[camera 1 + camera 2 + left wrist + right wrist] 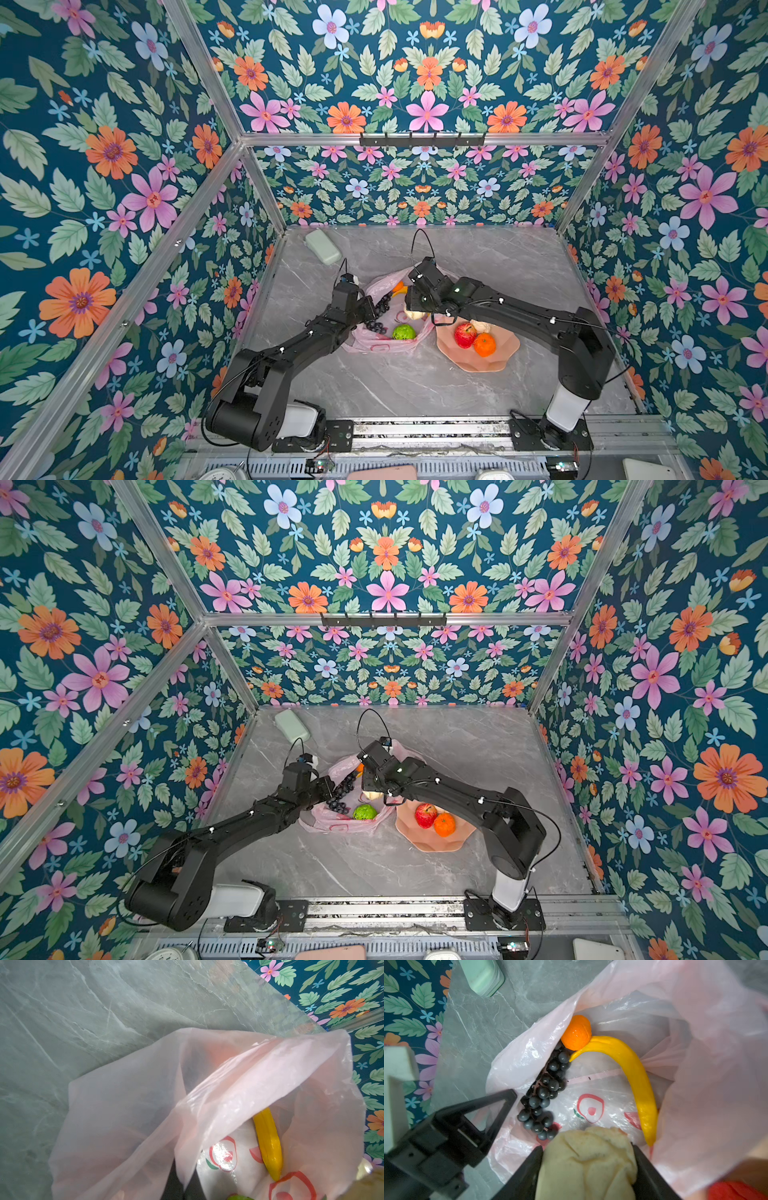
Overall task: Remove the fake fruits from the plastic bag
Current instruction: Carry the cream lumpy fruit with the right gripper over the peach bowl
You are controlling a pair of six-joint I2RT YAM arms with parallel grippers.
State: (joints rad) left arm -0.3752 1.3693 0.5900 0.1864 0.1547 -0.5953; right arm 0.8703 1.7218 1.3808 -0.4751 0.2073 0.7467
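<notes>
Both top views look steeply down from high above the near edge of the marble table point(415, 386), facing the rear wall point(424, 187) — their fields nearly coincide. The left wrist view sits close against the plastic bag point(124, 1115), looking along its film to the banana point(268, 1142). The right wrist view looks into the open bag at close range, the cream lumpy piece point(587, 1159) filling its foreground — it shares banana and bag interior with the left wrist view.

Grey marble table point(415, 386) bears pink plastic bag point(374, 345), peach bowl point(478, 365), pale green case point(323, 247).
</notes>
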